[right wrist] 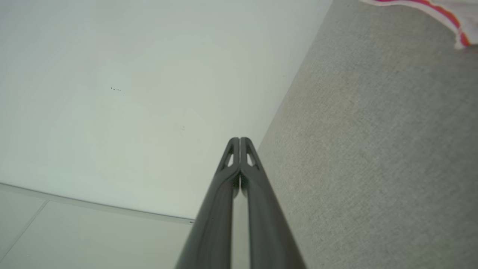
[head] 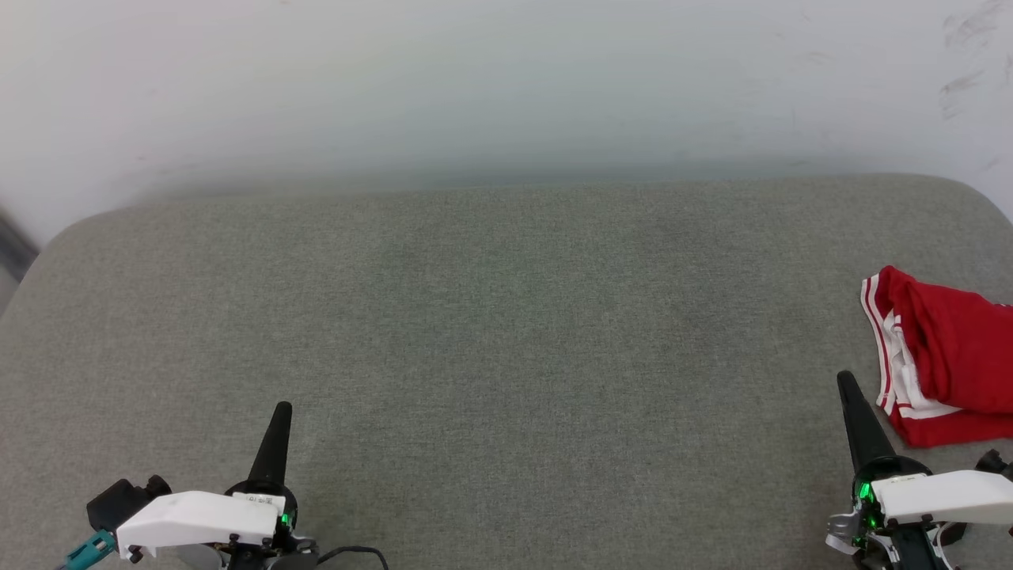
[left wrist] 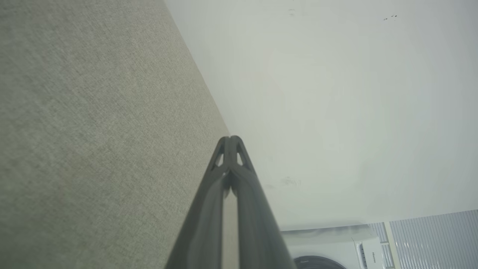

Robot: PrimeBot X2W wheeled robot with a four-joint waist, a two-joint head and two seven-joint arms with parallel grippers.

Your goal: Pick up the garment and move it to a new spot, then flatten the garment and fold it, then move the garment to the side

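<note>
While the red garment (head: pixel 954 356) with white striped trim lies bunched at the right edge of the grey fabric worktop (head: pixel 506 317), right claw (head: pixel 848 381) sits just beside it, fingers pressed together, empty; left claw (head: pixel 281 410) well apart at lower left, likewise closed on nothing.

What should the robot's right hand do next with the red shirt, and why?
Probably open the right gripper and reach toward the garment. That gripper is shut and holds nothing, and the garment lies bunched on the grey cushion close by on its right, much farther from the left gripper.
</note>
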